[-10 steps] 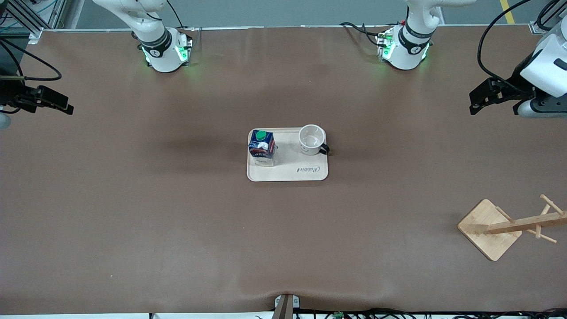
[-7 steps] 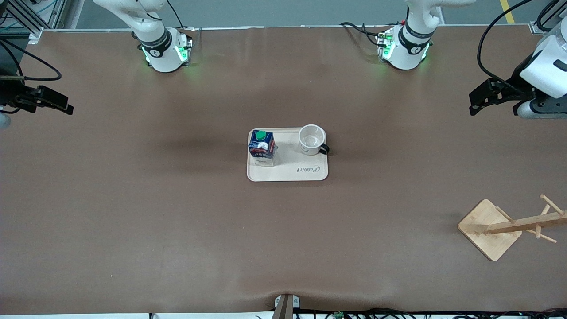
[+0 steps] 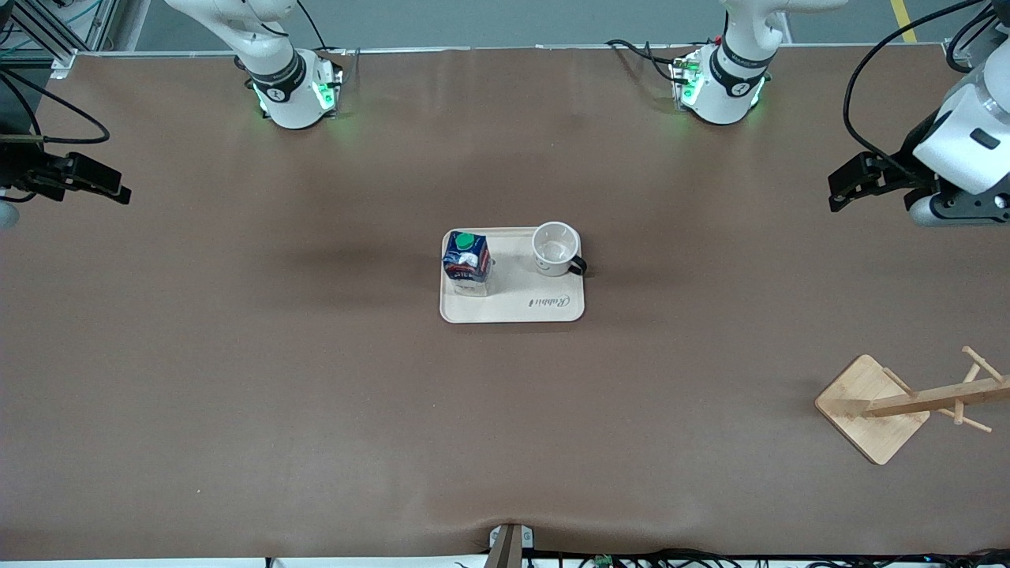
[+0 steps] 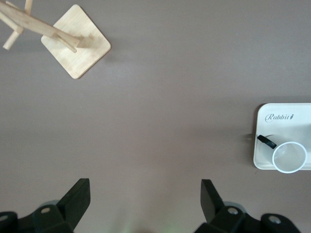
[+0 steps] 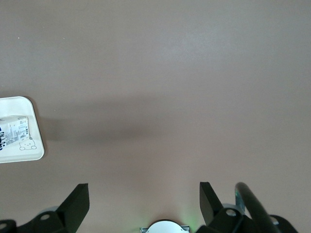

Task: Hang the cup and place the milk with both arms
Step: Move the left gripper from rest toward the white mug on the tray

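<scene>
Front view: a cream tray (image 3: 552, 309) lies in the middle of the brown bench (image 3: 316, 394). The milk (image 3: 466, 262) stands upright on the tray's end toward the right arm, green cap up. The cup (image 3: 555, 248) stands upright on the tray's corner toward the left arm and nearer the robot bases, its black handle pointing toward the left arm's end of the bench. A wooden cup rack (image 3: 907, 402) stands near the left arm's end, nearer the front camera than the tray and well apart from it. The left end effector (image 3: 844, 189) hangs in the air over the left arm's end of the bench, well apart from the cup and from the rack, holding nothing. The right end effector (image 3: 110, 189) hangs over the right arm's end of the bench, well apart from the milk, also holding nothing.

Left wrist view: the left end effector (image 4: 145, 199) shows its two black fingers (image 4: 77, 196) spread wide with only bare bench between them. The cup (image 4: 289, 158) sits on the tray (image 4: 286, 114) well off to one side of the fingers, and the cup rack (image 4: 77, 48) stands well off to the other side.

Right wrist view: the right end effector (image 5: 144, 201) has its fingers (image 5: 77, 199) spread wide as well, with bare bench between them. The milk (image 5: 14, 133) on the tray's corner (image 5: 34, 153) shows at the picture's edge, well apart from the fingers.
</scene>
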Action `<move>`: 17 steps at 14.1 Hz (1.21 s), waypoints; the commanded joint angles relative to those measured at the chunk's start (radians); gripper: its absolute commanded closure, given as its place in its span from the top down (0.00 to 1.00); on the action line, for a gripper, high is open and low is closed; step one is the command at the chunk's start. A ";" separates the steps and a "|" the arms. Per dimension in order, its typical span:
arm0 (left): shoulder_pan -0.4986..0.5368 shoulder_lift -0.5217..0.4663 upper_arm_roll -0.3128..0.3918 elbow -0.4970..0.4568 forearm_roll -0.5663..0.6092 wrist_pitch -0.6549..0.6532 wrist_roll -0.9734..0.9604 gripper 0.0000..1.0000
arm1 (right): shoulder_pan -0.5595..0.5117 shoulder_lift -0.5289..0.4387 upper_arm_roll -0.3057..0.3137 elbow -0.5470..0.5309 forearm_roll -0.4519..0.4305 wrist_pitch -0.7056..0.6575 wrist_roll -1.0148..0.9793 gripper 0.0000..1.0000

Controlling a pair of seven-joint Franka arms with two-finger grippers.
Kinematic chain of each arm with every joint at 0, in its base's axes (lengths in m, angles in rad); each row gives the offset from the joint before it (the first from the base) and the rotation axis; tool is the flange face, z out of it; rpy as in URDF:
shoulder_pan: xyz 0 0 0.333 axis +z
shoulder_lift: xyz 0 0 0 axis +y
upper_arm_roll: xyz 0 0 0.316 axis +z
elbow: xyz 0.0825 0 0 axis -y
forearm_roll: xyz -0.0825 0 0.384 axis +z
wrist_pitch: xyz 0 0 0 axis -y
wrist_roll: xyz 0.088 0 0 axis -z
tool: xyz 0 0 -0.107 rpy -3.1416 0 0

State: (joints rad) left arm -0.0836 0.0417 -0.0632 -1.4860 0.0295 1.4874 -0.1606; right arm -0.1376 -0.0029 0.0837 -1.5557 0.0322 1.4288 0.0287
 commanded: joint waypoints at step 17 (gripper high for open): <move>-0.012 0.033 -0.274 -0.242 0.009 0.137 -0.652 1.00 | -0.020 0.001 0.010 0.011 0.008 -0.010 -0.013 1.00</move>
State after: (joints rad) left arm -0.0993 0.0890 -0.3106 -1.6649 0.0295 1.5640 -0.7464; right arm -0.1386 -0.0026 0.0816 -1.5557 0.0322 1.4277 0.0286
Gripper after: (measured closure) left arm 0.000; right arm 0.000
